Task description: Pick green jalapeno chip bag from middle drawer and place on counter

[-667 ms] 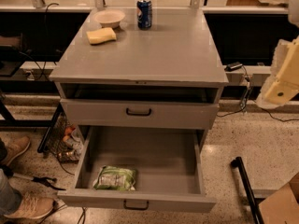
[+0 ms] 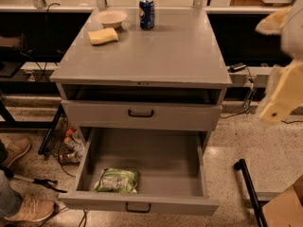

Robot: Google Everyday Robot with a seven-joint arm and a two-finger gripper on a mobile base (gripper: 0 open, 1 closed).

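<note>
The green jalapeno chip bag (image 2: 117,180) lies flat in the front left corner of the open middle drawer (image 2: 156,155), a wide grey tray pulled out low on the cabinet. The counter (image 2: 161,56) is the flat grey top of the same cabinet. My gripper (image 2: 279,103) shows only as a blurred cream shape at the right edge. It is to the right of the cabinet, well above counter height, and far from the bag. It touches nothing.
A yellow sponge (image 2: 103,36), a beige bowl (image 2: 111,18) and a blue can (image 2: 147,13) stand at the counter's back. A closed drawer front with a black handle (image 2: 140,113) sits above the open drawer. A person's shoes (image 2: 28,209) are at the left and a black bar (image 2: 251,193) at the right.
The cream arm shape at the right edge has shifted and blurred, and more of it shows in the upper right. The bag, drawer and counter items have not moved.
</note>
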